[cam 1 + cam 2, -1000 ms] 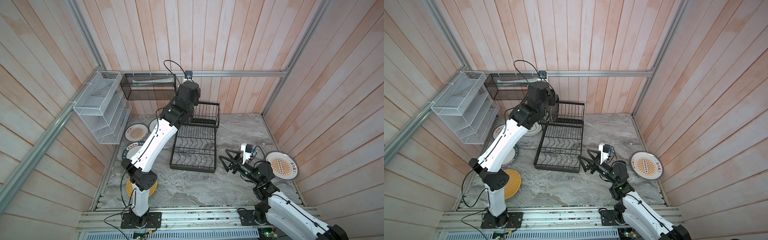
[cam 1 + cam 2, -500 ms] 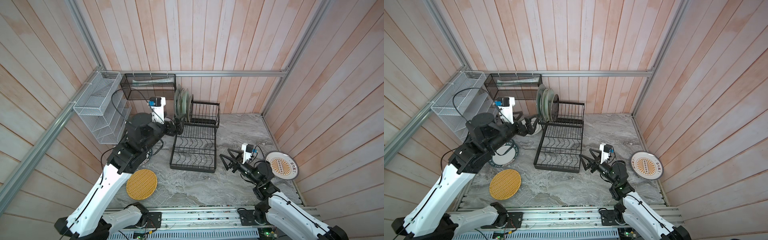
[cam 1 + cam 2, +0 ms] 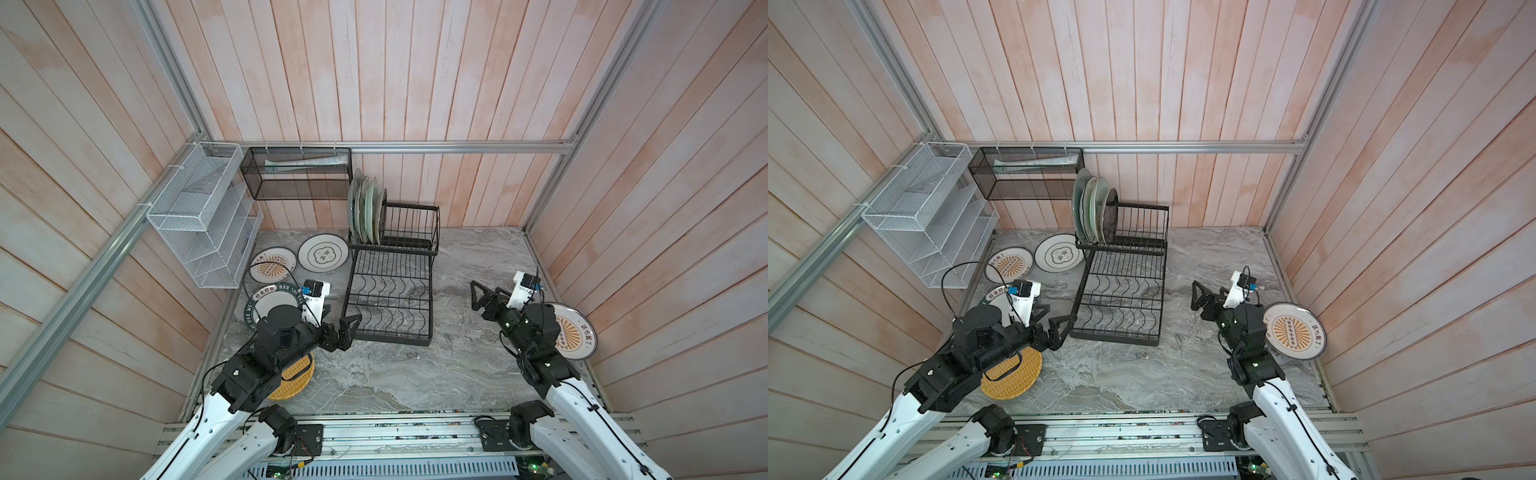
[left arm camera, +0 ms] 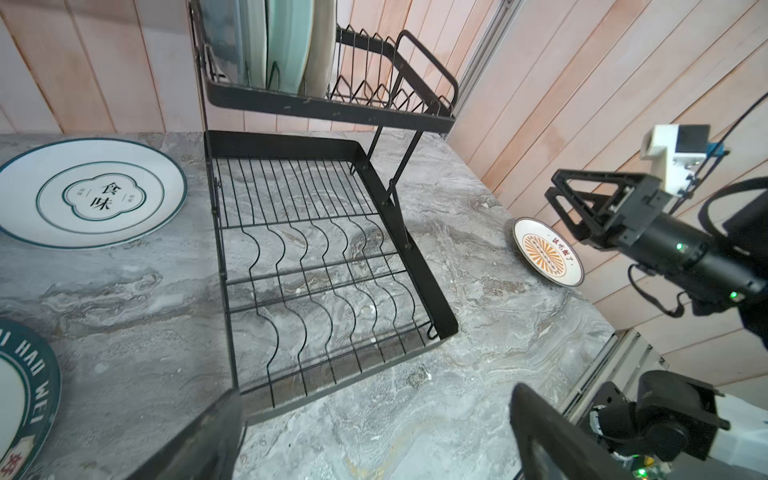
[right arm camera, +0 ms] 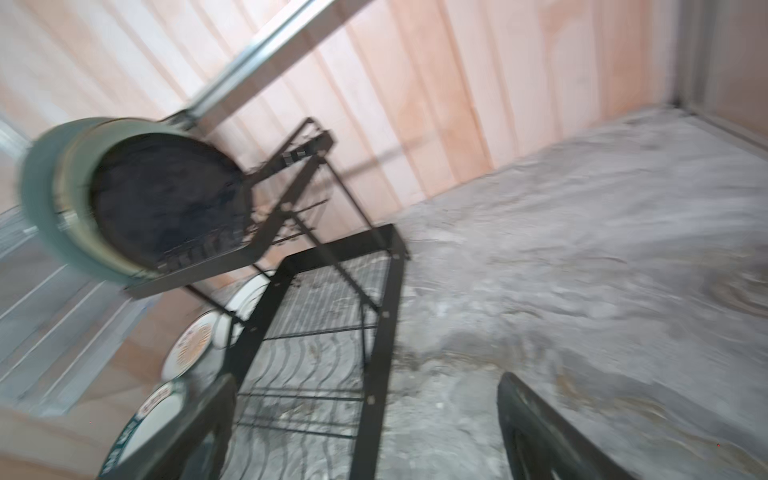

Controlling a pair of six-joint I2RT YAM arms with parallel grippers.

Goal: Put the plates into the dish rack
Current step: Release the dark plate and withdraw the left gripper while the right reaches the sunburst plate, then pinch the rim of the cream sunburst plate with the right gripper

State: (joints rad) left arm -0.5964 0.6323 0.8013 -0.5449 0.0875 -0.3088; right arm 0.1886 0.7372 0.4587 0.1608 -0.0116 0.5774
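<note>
Four plates (image 3: pixel 1094 205) stand on edge at the left end of the rack's (image 3: pixel 1121 337) upper tier. Left of the rack a lettered plate (image 3: pixel 1059 258) and a sunburst plate (image 3: pixel 1009 265) lie flat on the table (image 3: pixel 1142 374). The left gripper (image 3: pixel 1064 328) hovers just beside the rack's near left corner, jaws apart, with its arm over a yellow plate (image 3: pixel 1017 374). The right gripper (image 3: pixel 1196 296), also spread, hangs right of the rack, and a second sunburst plate (image 3: pixel 1293 330) lies beside that arm.

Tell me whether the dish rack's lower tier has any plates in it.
Empty. The lower tier shows only bare wire over marble; the racked plates all stand in the upper tier.
</note>
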